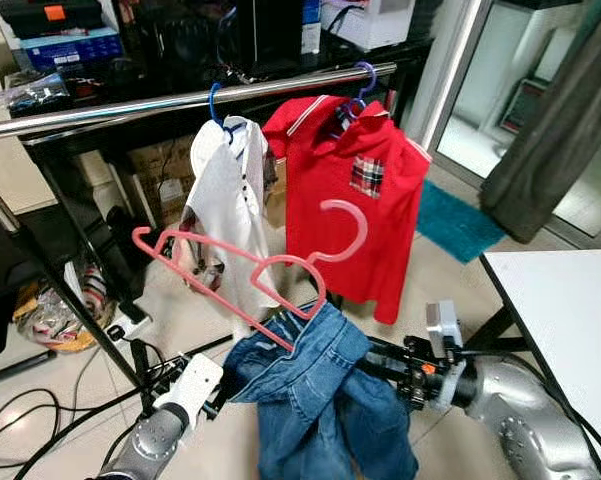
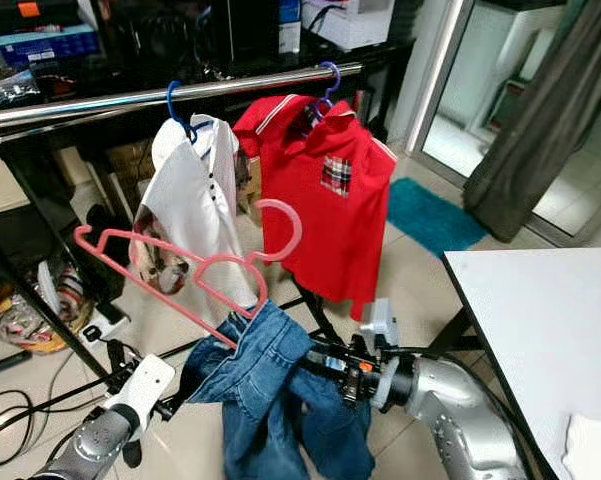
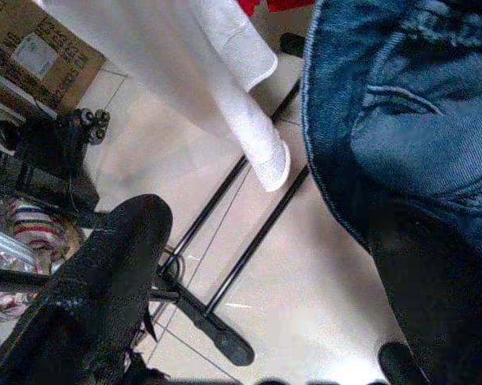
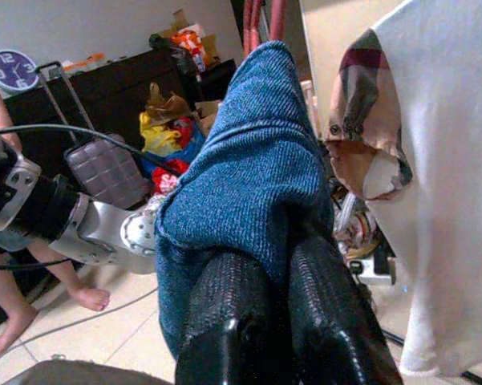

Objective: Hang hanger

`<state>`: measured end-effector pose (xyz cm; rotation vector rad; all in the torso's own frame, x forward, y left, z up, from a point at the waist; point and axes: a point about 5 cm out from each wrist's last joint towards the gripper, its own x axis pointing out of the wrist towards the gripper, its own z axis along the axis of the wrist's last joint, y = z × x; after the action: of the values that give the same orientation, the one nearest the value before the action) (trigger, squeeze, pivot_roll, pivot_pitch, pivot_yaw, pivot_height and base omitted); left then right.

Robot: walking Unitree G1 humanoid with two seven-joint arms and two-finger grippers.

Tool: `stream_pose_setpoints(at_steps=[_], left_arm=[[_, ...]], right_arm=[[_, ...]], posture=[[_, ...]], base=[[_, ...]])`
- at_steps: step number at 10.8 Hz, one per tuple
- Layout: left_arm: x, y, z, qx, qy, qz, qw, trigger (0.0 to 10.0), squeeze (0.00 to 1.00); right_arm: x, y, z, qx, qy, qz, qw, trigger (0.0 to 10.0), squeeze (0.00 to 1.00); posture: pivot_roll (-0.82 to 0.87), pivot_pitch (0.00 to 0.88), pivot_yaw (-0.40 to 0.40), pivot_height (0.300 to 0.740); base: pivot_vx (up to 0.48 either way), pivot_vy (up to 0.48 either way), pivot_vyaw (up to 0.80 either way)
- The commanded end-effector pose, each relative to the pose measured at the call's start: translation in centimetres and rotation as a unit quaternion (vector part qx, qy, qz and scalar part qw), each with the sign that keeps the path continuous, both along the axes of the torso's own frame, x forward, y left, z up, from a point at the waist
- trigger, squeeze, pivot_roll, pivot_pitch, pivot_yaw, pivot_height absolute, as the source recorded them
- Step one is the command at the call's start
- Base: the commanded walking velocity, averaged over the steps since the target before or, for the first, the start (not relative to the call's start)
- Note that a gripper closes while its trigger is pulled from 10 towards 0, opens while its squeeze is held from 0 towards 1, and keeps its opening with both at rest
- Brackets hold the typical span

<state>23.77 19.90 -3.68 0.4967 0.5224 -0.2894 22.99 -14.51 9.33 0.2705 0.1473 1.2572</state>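
Below the silver rail [image 1: 180, 100], a pink hanger [image 1: 250, 265] draped with blue jeans [image 1: 315, 395] is held up, its hook [image 1: 345, 232] well under the rail and in front of the red polo shirt [image 1: 365, 200]. The right tool [image 4: 261, 321] is clenched on a fold of the jeans. The left tool [image 3: 249, 273] sits released at the jeans' other edge, one finger [image 3: 104, 281] apart from the cloth. A white shirt [image 1: 225, 205] hangs just beside the red one; bare rail lies to its left. A white desk [image 1: 570, 310] edge stands right.
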Motion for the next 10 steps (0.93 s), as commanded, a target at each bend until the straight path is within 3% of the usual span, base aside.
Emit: stream_pose_setpoints(at_steps=[1, 5, 6, 7, 9, 10], left_arm=[[0.8, 0.4, 0.6, -0.005, -0.013, 0.013, 1.000, 10.0, 0.00], [1.0, 0.3, 0.6, -0.054, 0.017, 0.028, 0.998, 10.0, 0.00], [1.1, -0.3, 0.5, -0.071, 0.028, 0.015, 0.997, 4.7, 0.00], [1.2, -0.9, 0.5, -0.090, 0.039, 0.004, 0.995, 0.1, 0.00], [1.5, -1.4, 0.6, -0.121, 0.049, 0.000, 0.991, 0.0, 0.00], [1.6, -1.9, 0.6, -0.159, 0.061, 0.006, 0.985, 0.0, 0.00]], right_arm=[[0.1, -0.1, 1.0, 0.015, -0.013, -0.004, 1.000, 10.0, 0.00], [-0.3, 0.1, 1.5, 0.024, -0.003, 0.009, 1.000, 10.0, 0.00], [-0.4, 0.1, 1.7, 0.024, -0.003, 0.010, 1.000, 10.0, 0.00], [-0.3, 0.0, 1.9, 0.026, -0.005, 0.010, 1.000, 10.0, 0.00], [-0.1, 0.1, 2.6, 0.034, -0.013, 0.012, 0.999, 10.0, 0.00], [0.0, 0.1, 3.0, 0.041, -0.016, 0.012, 0.999, 10.0, 0.00]], posture=[[-0.01, 0.039, 0.002, 0.740], [-0.02, 0.038, 0.005, 0.740], [-0.02, 0.038, 0.006, 0.740], [-0.02, 0.038, 0.005, 0.740], [-0.02, 0.036, 0.005, 0.740], [-0.02, 0.035, 0.004, 0.740]], base=[[0.000, 0.000, 0.00], [0.000, 0.000, 0.00], [0.000, 0.000, 0.00], [0.000, 0.000, 0.00], [0.000, 0.000, 0.00], [0.000, 0.000, 0.00]])
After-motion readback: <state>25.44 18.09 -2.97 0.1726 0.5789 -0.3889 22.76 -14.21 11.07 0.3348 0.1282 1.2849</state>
